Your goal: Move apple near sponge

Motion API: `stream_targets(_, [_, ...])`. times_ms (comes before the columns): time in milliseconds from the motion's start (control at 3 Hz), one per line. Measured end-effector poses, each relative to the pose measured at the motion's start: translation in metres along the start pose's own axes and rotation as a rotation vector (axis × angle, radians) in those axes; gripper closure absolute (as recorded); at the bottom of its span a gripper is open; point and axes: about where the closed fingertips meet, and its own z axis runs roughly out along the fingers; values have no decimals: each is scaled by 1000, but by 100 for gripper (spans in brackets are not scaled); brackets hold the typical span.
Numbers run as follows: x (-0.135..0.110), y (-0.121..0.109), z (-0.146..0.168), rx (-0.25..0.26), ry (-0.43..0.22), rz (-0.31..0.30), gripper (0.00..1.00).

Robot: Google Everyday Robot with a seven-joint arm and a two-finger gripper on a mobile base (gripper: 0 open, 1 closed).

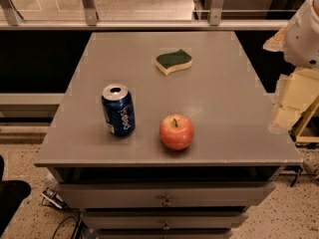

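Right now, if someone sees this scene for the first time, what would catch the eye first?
The red apple near the front edge of the table stands out, with a blue can upright to its left. The green sponge lies farther back, and the gripper hangs beyond the table's right side.

1 ea: apple (176, 132), sponge (173, 61), can (118, 109), hand (285, 106)

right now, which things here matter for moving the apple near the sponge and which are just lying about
For the job:
- apple, at the front of the table
- sponge, towards the back
- gripper, beyond the table's right edge, away from the apple

Just lying about:
- blue soda can, upright, left of the apple
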Motion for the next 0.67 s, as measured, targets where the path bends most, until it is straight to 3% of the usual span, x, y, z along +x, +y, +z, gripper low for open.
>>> stream_targets(333, [0, 0, 0, 0, 0, 0, 0])
stream_targets(667, [-5, 2, 4, 3, -87, 19, 0])
